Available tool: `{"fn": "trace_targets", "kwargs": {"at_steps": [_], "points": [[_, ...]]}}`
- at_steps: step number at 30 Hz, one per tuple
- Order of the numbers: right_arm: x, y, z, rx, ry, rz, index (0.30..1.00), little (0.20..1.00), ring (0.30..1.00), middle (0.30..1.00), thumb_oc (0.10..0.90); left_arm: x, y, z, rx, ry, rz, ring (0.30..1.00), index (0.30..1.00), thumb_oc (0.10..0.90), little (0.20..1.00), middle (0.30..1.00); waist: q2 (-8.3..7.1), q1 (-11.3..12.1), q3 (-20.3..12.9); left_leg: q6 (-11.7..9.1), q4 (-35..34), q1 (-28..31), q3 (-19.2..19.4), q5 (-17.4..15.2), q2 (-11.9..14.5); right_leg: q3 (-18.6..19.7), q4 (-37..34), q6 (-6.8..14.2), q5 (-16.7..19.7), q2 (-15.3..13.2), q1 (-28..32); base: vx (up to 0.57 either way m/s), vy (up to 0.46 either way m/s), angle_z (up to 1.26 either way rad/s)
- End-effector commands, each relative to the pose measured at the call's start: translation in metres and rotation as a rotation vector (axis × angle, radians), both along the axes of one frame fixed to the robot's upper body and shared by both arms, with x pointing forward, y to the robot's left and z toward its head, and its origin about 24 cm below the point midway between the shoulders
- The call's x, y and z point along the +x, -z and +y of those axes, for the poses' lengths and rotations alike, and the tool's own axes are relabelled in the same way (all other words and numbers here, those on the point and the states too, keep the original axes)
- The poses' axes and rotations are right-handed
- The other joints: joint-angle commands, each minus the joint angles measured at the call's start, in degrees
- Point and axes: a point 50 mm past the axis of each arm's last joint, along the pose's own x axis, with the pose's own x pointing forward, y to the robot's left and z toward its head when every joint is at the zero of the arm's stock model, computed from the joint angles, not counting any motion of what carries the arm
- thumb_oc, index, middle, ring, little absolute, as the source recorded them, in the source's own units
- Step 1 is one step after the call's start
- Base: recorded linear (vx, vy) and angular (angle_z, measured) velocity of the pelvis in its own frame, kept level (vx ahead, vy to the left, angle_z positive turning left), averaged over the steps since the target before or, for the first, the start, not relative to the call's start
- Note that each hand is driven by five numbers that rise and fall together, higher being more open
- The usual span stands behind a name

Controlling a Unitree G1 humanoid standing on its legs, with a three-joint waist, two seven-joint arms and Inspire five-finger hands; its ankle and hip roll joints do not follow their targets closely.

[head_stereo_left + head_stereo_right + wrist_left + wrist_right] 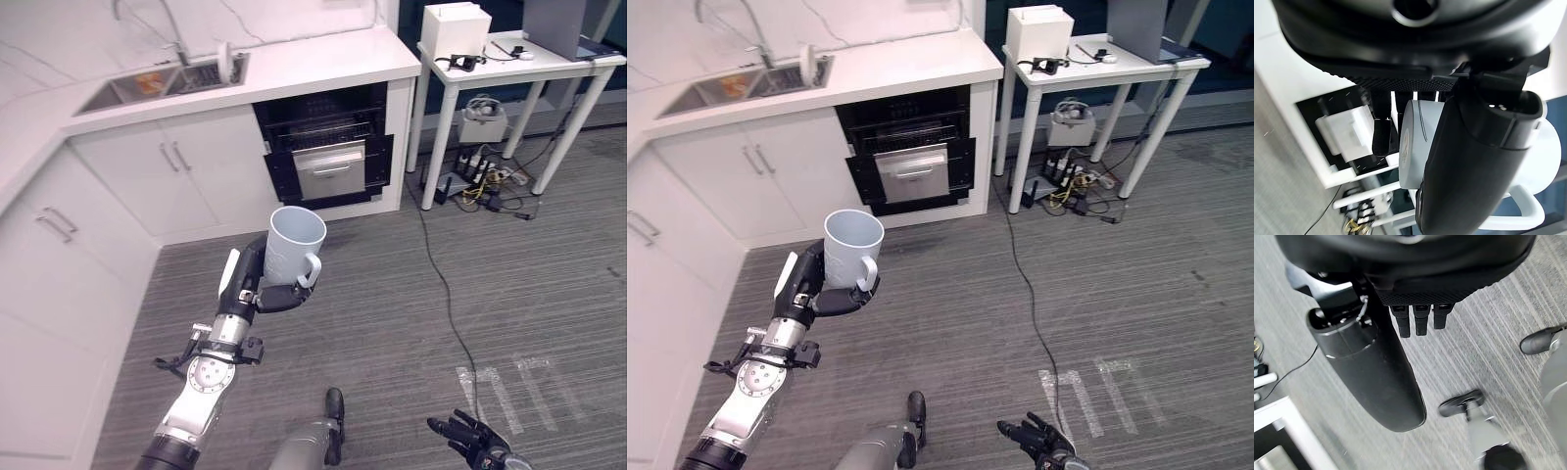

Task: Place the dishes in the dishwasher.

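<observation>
Keep the left hand [257, 286] fingers [1382, 136] curled tight round the upright mug [293, 247], rim level, carrying toward the open dishwasher [328, 157] ahead of the fingertips.

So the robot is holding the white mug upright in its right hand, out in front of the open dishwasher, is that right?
Not quite: it is the left hand that holds the white mug, as the left eye view shows. The right hand hangs low over the floor, holding nothing. The rest stands: the mug is upright, and the dishwasher ahead of it is open.
</observation>
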Motion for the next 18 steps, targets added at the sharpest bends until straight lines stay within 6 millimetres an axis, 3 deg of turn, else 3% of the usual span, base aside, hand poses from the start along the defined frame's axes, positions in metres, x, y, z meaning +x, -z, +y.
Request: {"fn": "trace_targets", "kwargs": {"at_steps": [1,6,8,11,13,15,16,18], "points": [[0.024,-0.011,-0.005,-0.028,-0.03,-0.097,0.9,0.9,0.9,0.9,0.8,0.016,-0.077,0.012,-0.083,-0.019,-0.389,0.3,0.3,0.4,0.3,0.3,0.77,0.57,1.03,-10.85,5.42,-0.83,1.22,0.71,7.44,-1.7,5.35,1.67,0.11,-4.39,-11.21,0.28,0.189,-0.34],[0.021,-0.009,-0.005,-0.039,-0.012,-0.066,0.9,0.9,0.9,0.9,0.8,0.015,-0.075,0.012,-0.078,-0.013,-0.382,0.3,0.3,0.4,0.3,0.3,0.32,0.85,0.8,-9.48,5.42,1.98,1.63,-1.64,5.69,-2.22,5.35,1.5,-0.7,-4.9,-9.3,0.35,0.259,-0.08],[0.016,-0.006,0.002,-0.028,0.011,-0.049,0.9,0.9,0.9,0.9,0.8,0.018,-0.077,0.01,-0.062,0.004,-0.389,0.3,0.3,0.4,0.3,0.3,-0.48,1.14,0.12,-6.99,5.42,4.55,1.77,-3.99,3.03,-3.32,5.35,2.04,-0.03,-5.48,-7.61,0.47,0.38,0.21],[0.015,-0.004,0.008,-0.022,0.022,-0.048,0.9,0.9,0.9,0.9,0.8,0.02,-0.08,0.009,-0.051,0.01,-0.395,0.3,0.3,0.4,0.3,0.3,-0.79,0.58,-0.1,-4.91,5.42,6.64,1.41,-5.94,1.69,-3.91,6.36,4.38,6.93,-5.9,-6.9,0.22,0.213,0.09],[0.014,-0.003,0.012,-0.012,0.04,-0.059,0.9,0.9,0.9,0.9,0.8,0.022,-0.084,0.006,-0.033,0.014,-0.402,0.3,0.3,0.4,0.3,0.3,-1.2,0.42,-0.31,-2.96,5.42,7.92,1.16,-7.82,0.32,-3.97,14.63,7.17,12.77,-6.58,-10.32,0.19,0.253,0.25],[0.014,-0.001,0.018,-0.003,0.029,-0.063,0.9,0.9,0.9,0.9,0.8,0.023,-0.084,0.003,-0.015,0.001,-0.402,0.3,0.3,0.4,0.3,0.3,-1.46,0.33,-0.31,-1.36,5.42,9.23,0.95,-9.57,-1.05,-3.54,27.12,10.26,19.21,-5.16,-15.04,0.2,0.249,0.11],[0.013,0.0,0.021,-0.002,0.019,-0.06,0.9,0.9,0.9,0.9,0.8,0.023,-0.083,0.003,-0.012,-0.009,-0.399,0.3,0.3,0.4,0.3,0.3,-1.42,0.26,-0.31,-1.09,5.42,9.82,1.06,-9.97,-1.16,-3.89,30.84,10.99,20.61,-4.81,-16.99,0.2,0.228,0.19],[0.012,0.0,0.023,-0.01,0.003,-0.055,0.9,0.9,0.9,0.9,0.8,0.023,-0.081,0.003,-0.015,-0.032,-0.4,0.3,0.3,0.4,0.3,0.3,-0.95,-0.2,-0.26,-0.87,5.42,11.47,1.37,-10.83,-1.08,-5.89,33.57,10.59,20.05,-5.57,-21.7,0.2,0.196,0.11]]}}
